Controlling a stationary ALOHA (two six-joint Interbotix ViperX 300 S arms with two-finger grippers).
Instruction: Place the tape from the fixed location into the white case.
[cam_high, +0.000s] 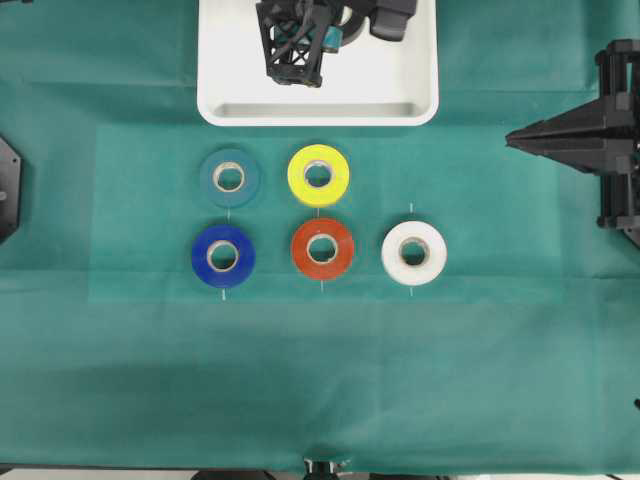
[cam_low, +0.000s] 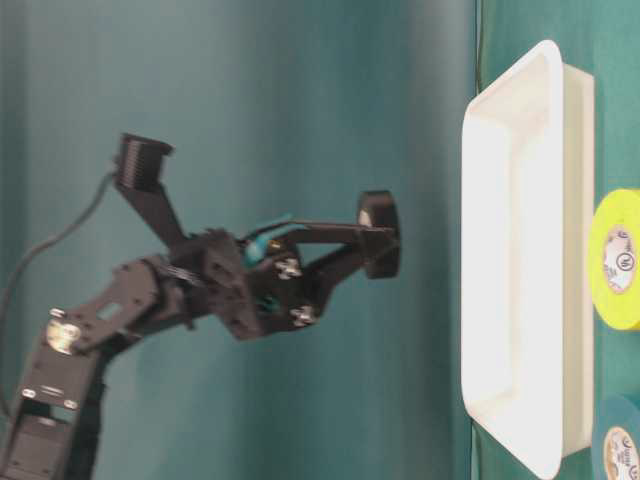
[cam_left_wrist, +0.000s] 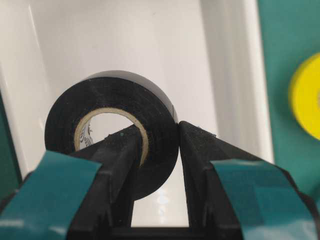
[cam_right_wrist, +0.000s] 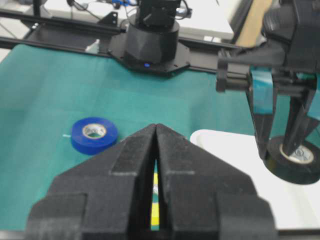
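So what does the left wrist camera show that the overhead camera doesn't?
Only the left wrist view shows the black tape roll pinched through its wall, one finger inside the core, by the left claw. Only the overhead view shows the blue roll, red roll, white roll and the right claw. Both show the white case and the yellow roll.

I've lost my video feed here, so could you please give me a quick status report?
Left gripper shut on the tape, held above the white case. Right gripper shut, empty, parked aside. Nothing in the way.
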